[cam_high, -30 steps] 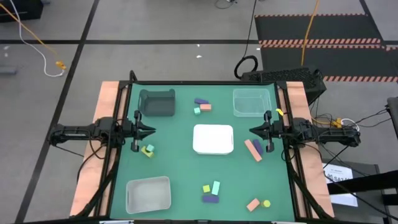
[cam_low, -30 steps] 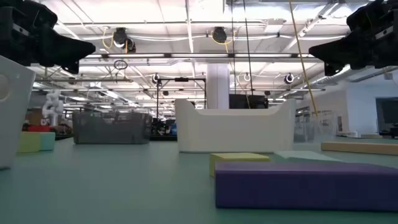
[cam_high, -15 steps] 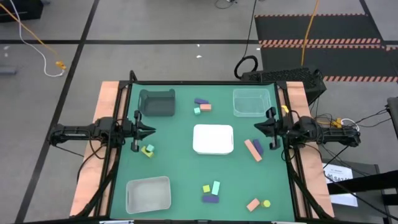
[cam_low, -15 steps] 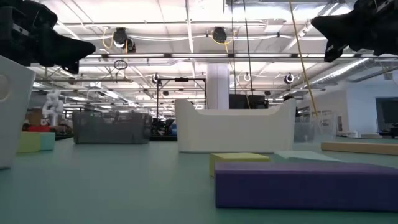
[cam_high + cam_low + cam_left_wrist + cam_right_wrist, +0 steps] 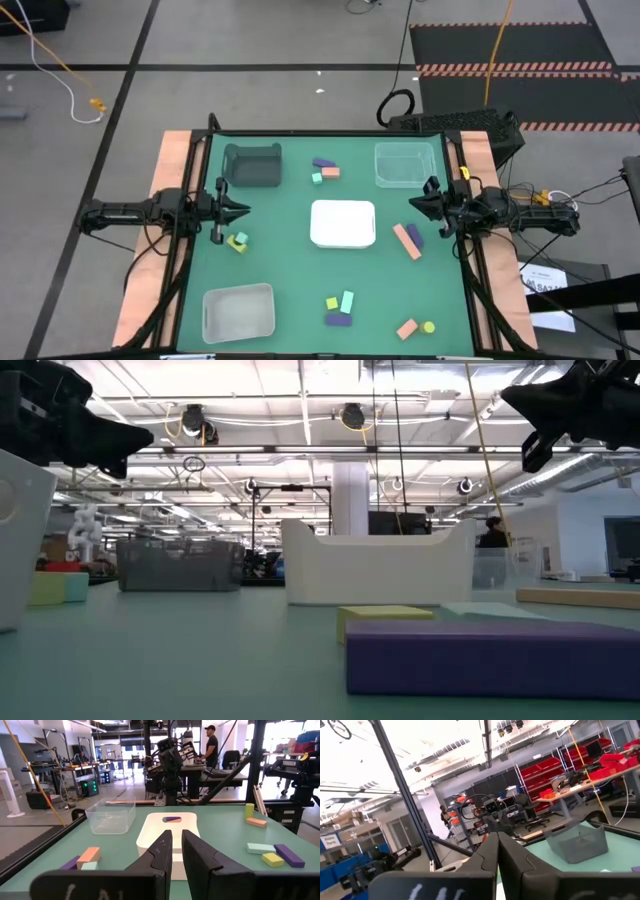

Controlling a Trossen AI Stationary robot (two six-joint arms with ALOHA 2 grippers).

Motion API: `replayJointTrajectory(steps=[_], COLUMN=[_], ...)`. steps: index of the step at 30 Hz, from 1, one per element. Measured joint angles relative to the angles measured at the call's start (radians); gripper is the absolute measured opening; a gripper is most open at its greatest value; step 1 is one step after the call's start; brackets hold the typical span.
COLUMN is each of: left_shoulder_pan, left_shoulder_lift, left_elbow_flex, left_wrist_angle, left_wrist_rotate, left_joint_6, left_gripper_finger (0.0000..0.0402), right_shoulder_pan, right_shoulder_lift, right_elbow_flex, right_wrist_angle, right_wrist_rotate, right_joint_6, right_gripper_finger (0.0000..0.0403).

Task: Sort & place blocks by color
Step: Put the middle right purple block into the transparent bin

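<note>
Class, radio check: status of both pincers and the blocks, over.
Left pincer slightly open, empty, at table's left edge. Right pincer shut, empty, at right edge. Blocks scattered on the mat, none in trays. Nothing in the way.

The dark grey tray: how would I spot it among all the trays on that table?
Start at the green table and go to its far left corner. The dark grey tray sits there, beyond the left gripper. It alone is dark; the others are white or clear.

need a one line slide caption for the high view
Both grippers, left slightly open and right shut, empty at the table edges, with colored blocks scattered around four trays.
</note>
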Motion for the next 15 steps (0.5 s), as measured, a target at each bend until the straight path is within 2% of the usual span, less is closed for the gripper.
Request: replayJointTrajectory(steps=[9,15], left_shoulder_pan=[0.000,0.000], left_shoulder_lift=[0.000,0.000], left_elbow_flex=[0.000,0.000], left_wrist_angle=[0.000,0.000], left_wrist_rotate=[0.000,0.000], left_joint_6=[0.000,0.000], left_gripper_finger=[0.0047,0.0047], right_shoulder_pan=[-0.001,-0.001], right_shoulder_lift=[0.000,0.000], right_elbow_flex=[0.000,0.000], right_wrist_angle=[0.032,0.048], right_wrist_rotate=[0.042,0.186], right_joint_6=[0.001,0.005], right_gripper_finger=[0.0000,0.0000])
